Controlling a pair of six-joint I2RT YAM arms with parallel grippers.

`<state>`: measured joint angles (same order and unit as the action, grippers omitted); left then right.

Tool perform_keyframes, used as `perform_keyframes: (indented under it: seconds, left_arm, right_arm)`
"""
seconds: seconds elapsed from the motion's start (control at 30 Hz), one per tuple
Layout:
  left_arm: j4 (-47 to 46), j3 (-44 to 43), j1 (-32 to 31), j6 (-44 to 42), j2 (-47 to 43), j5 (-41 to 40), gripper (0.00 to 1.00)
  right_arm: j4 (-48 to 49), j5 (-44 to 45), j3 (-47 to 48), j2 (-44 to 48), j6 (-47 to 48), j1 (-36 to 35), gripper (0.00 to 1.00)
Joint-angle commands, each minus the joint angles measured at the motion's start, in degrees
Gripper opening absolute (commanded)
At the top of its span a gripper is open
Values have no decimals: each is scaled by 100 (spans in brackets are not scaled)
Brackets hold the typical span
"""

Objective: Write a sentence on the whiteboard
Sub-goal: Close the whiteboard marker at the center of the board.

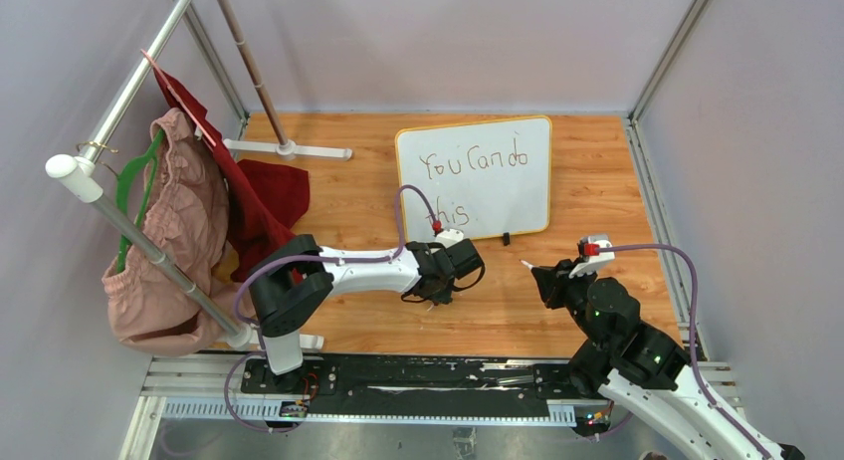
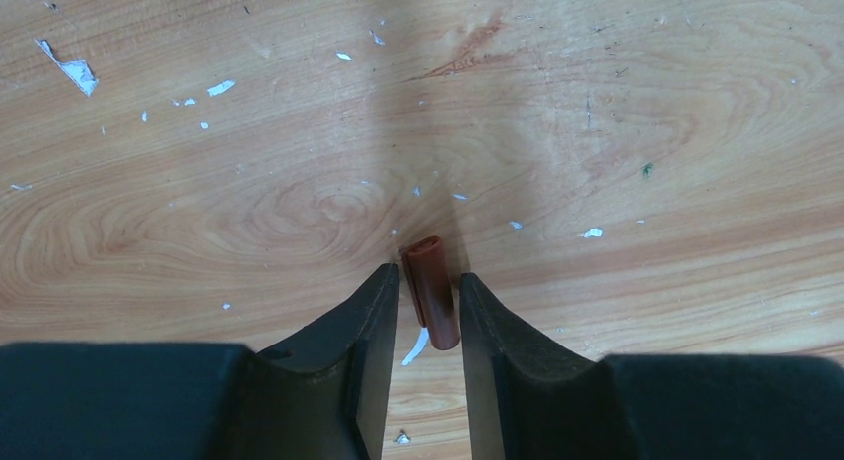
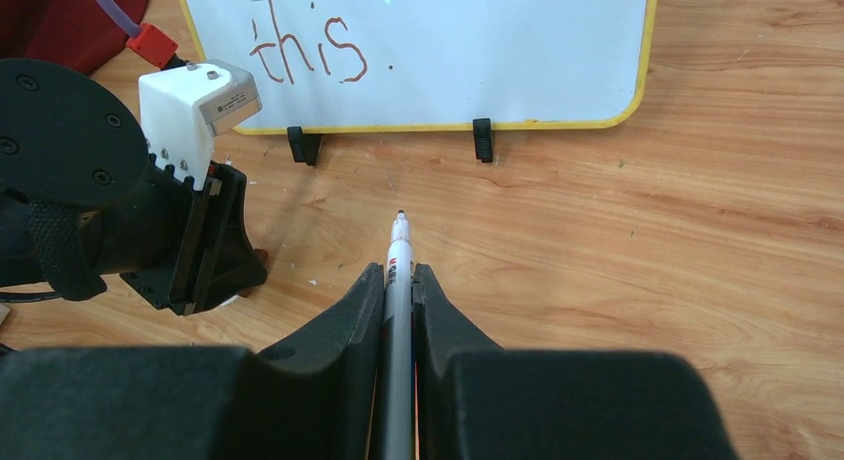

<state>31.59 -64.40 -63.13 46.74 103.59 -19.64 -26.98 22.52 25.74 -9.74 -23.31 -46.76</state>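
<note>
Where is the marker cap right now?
In the left wrist view the red-brown cap lies on the wooden table between the fingers of the left pincer, just robot-side of the lower-left corner of the whiteboard.

the wooden table (image 1: 597,161) bears the whiteboard (image 1: 498,191) on its clip feet (image 1: 506,239), a rack's white base (image 1: 299,151) and a reddish-brown cap (image 2: 433,291).
</note>
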Motion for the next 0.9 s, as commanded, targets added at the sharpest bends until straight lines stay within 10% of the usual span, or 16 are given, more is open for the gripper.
perform_keyframes:
  seconds: [0.0, 0.87]
  left_arm:
    - [143, 125, 20, 87, 232, 113, 32]
    - [66, 181, 146, 136, -886, -84, 0]
  right_arm:
    - [88, 83, -59, 86, -3, -60, 0]
    - [34, 71, -21, 119, -26, -59, 0]
